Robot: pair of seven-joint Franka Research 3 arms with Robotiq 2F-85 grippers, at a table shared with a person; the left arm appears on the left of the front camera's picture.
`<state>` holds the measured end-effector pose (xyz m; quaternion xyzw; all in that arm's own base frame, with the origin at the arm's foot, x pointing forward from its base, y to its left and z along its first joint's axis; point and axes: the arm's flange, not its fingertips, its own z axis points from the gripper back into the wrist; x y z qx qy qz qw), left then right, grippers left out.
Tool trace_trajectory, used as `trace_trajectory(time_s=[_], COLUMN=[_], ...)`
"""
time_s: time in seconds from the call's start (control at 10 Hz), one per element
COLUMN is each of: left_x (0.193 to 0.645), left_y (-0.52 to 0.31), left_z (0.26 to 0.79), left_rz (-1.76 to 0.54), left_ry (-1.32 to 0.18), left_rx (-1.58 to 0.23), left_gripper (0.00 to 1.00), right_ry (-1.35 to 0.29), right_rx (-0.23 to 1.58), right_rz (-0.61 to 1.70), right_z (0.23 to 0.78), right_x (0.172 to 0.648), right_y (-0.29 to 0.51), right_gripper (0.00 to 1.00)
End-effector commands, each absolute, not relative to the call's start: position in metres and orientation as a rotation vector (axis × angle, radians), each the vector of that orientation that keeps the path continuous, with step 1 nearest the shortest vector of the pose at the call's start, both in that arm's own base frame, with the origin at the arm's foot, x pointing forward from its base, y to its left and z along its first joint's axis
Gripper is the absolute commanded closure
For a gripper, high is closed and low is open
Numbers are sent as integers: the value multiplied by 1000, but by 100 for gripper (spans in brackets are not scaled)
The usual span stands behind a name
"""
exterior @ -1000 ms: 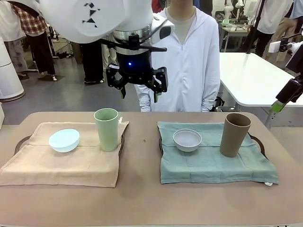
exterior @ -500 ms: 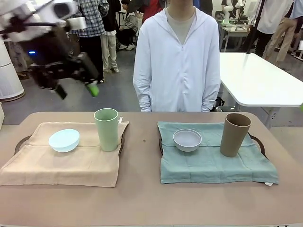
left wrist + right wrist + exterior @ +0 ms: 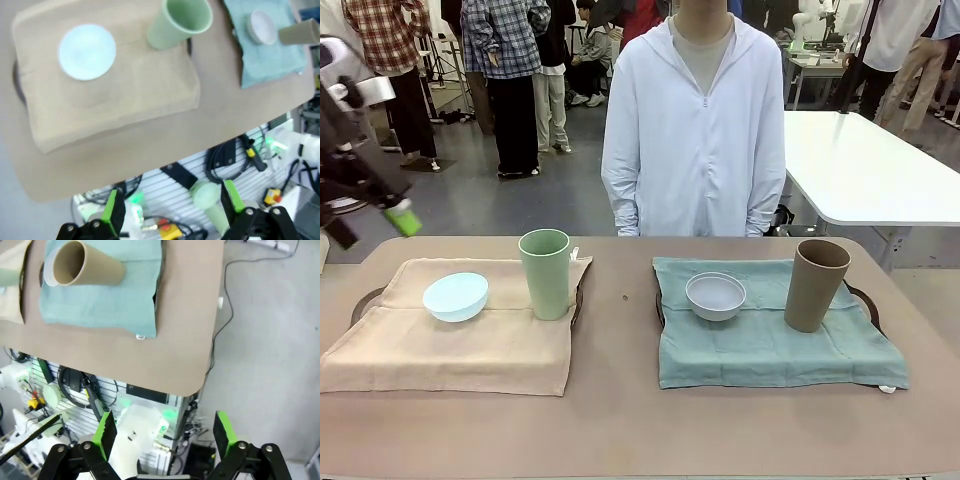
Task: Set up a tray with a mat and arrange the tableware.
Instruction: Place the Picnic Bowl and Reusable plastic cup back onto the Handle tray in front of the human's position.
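Brown surface point(image 3: 620, 420) with two set trays, left tool point(image 3: 170, 210) spread wide, high and left of the light blue bowl point(image 3: 87, 52), right tool point(image 3: 162, 432) spread wide, high past the tan-brown tumbler point(image 3: 85, 265), both holding nothing

- We see a light blue bowl point(image 3: 455, 296) sitting upright on the left part of the beige mat point(image 3: 450, 335).
- A pale green tumbler point(image 3: 545, 273) stands upright just right of it, at that mat's far right.
- On the teal mat point(image 3: 770, 340), a whitish-grey bowl point(image 3: 716, 296) sits far left.
- A tan-brown tumbler point(image 3: 816, 284) stands upright to its right.
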<state>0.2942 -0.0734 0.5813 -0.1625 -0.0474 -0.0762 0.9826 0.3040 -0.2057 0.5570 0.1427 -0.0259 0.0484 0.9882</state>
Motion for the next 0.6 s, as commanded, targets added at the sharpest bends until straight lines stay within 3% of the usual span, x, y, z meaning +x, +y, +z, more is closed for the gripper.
trace_trajectory(time_s=[0.0,0.1,0.2,0.4,0.5], left_x=[282,275,289,281,295], left_y=[-44,-53,-55,-44,-36], left_z=[579,584,582,587,581], left_rz=[-109,-70,-124,-92,-94], left_ry=[-121,-184,-96,-125,-78], left_rx=[-301,-238,-319,-295,-398], left_gripper=[0,0,0,0,0], right_ry=[-25,-86,-34,-33,23], right_rx=[360,310,310,310,468], right_rz=[111,182,84,114,150], right_z=[544,543,549,546,548], right_x=[304,306,301,302,308], right_y=[-210,-198,-212,-210,-216], right_gripper=[0,0,0,0,0])
